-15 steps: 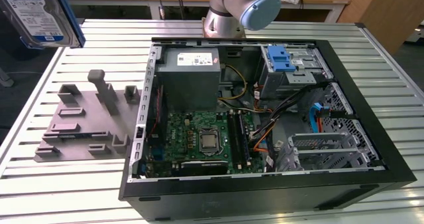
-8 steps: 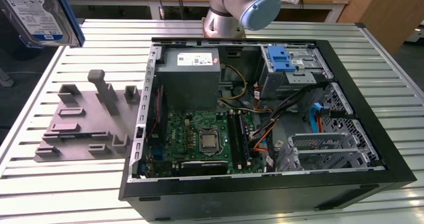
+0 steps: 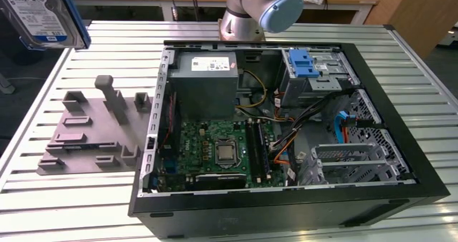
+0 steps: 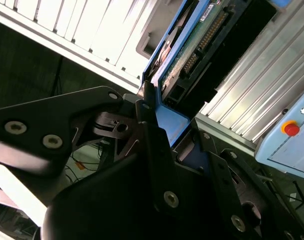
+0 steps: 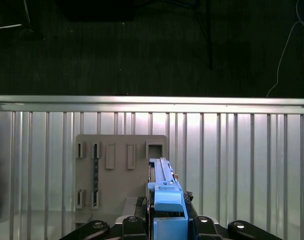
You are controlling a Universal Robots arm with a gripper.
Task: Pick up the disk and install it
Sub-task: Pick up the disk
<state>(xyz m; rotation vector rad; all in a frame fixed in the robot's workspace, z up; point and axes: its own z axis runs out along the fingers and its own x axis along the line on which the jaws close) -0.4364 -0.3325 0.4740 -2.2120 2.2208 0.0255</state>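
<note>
At the exterior view's far left you have the disk hanging high over the slatted table, well above the grey holder plate. In the first wrist view your gripper is clamped on the disk's blue carrier frame. Pickup looks done, but the install is not: the open computer case and its drive cage sit well apart, to the right.

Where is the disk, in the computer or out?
Out. The gripper holds the disk in the air, apart from the open case.
</note>
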